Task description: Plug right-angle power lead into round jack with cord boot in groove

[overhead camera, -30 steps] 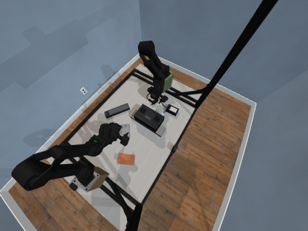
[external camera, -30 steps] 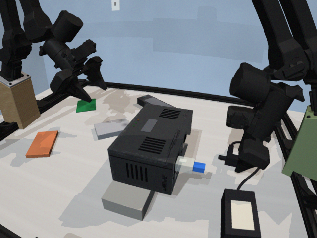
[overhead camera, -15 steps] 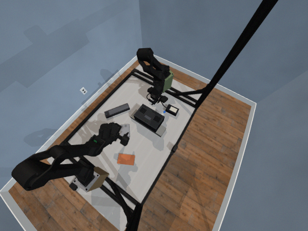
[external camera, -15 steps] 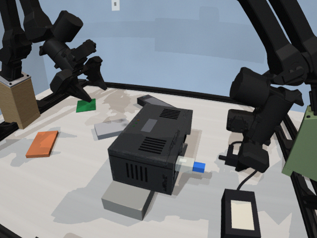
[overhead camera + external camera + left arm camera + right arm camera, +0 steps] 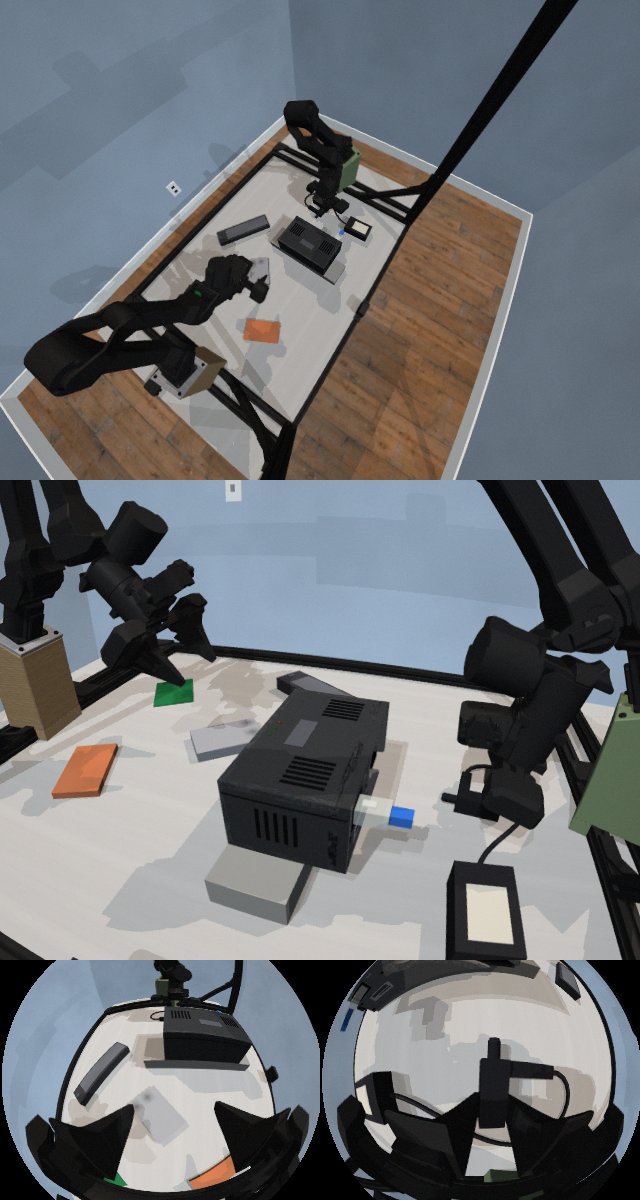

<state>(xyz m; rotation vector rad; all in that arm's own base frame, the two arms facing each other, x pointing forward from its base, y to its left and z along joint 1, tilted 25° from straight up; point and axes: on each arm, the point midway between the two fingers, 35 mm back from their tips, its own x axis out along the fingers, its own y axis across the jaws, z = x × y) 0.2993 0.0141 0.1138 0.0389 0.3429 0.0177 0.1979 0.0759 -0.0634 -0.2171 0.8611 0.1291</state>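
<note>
The black right-angle plug (image 5: 467,804) (image 5: 493,1077) stands with its barrel toward the appliance; its cord boot (image 5: 532,1070) points sideways, and the cord loops slackly to the power brick (image 5: 350,223) (image 5: 483,873) (image 5: 382,1091). My right gripper (image 5: 491,1097) is shut on the plug body, a fingertip on each side. I cannot tell if the plug touches the table. The dark appliance (image 5: 310,248) (image 5: 310,748) (image 5: 205,1045) is apart from the plug. Its round jack and groove are not clearly visible. My left gripper (image 5: 196,671) (image 5: 175,1108) is open and empty above the table.
A clear piece with a blue tip (image 5: 341,232) (image 5: 401,816) sticks out of the appliance's back. A grey slab (image 5: 253,877) lies beneath the appliance. A long dark bar (image 5: 243,229) (image 5: 102,1074), pale block (image 5: 222,740), orange block (image 5: 262,330) and green tile (image 5: 175,694) lie around.
</note>
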